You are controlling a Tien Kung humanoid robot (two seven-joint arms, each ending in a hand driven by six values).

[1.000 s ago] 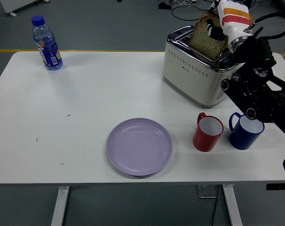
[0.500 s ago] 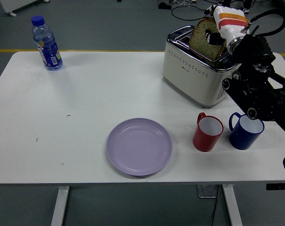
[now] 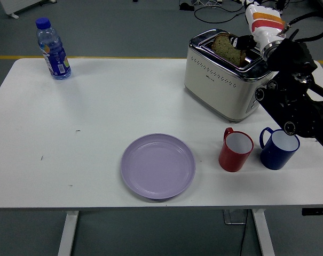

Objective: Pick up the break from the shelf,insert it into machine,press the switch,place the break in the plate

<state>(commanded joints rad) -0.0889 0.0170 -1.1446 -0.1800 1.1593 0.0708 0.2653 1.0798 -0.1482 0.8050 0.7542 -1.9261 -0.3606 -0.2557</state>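
One head view looks forward and down over the white table (image 3: 97, 122), probably from fairly high.

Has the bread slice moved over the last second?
Yes. The bread slice has sunk down into the toaster slot, with the right hand on it.

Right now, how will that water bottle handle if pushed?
The water bottle stands tall on a narrow base, so it probably tips rather than slides. It looks filled, likely hefty for its size. Once down, its round body would probably roll.
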